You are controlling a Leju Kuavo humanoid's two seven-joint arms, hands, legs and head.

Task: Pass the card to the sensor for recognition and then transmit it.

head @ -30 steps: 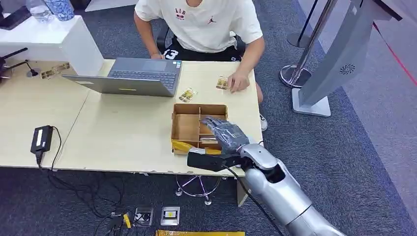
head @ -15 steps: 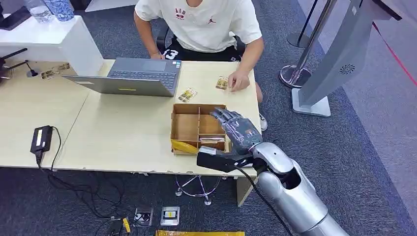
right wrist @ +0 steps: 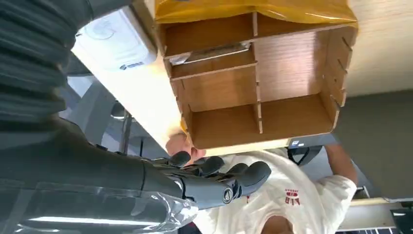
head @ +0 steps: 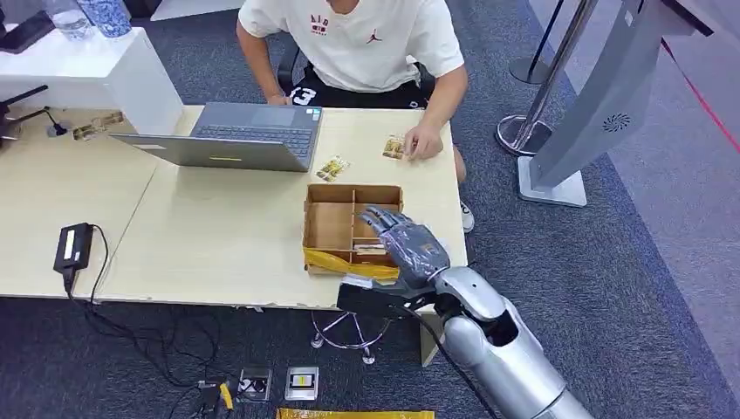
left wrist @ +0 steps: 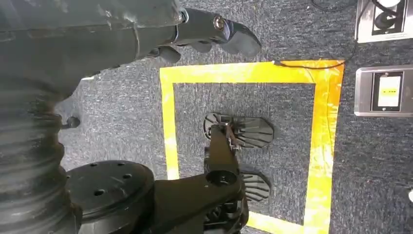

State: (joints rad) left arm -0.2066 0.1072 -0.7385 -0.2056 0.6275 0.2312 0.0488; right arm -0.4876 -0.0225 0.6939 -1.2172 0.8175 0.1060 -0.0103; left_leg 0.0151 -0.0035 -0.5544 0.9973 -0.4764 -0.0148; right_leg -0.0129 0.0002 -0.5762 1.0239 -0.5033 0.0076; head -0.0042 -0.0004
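A wooden divided box (head: 352, 188) stands near the table's front right edge, with yellow tape (head: 336, 262) on its near wall. A card (head: 371, 250) lies in its near right compartment, also seen as a pale strip (right wrist: 214, 52). My right hand (head: 407, 243) hovers over the box's right side with fingers stretched out and apart, holding nothing (right wrist: 219, 178). A white device (right wrist: 114, 46) lies on the table beside the box. Two more cards (head: 332, 168) (head: 393, 147) lie farther back; a person's hand (head: 426, 141) rests on the second. My left hand (left wrist: 214, 31) hangs over the floor, holding nothing.
A person (head: 358, 44) sits across the table behind a grey laptop (head: 253, 131). A black power adapter (head: 74, 244) with its cable lies at the left. A grey kiosk stand (head: 602, 96) and a metal post (head: 541, 96) stand to the right. Floor sockets (head: 301, 382) sit below the table.
My right hand swung right and farther over the box, then came back left and a little nearer. The person's hand and the cards stayed in place.
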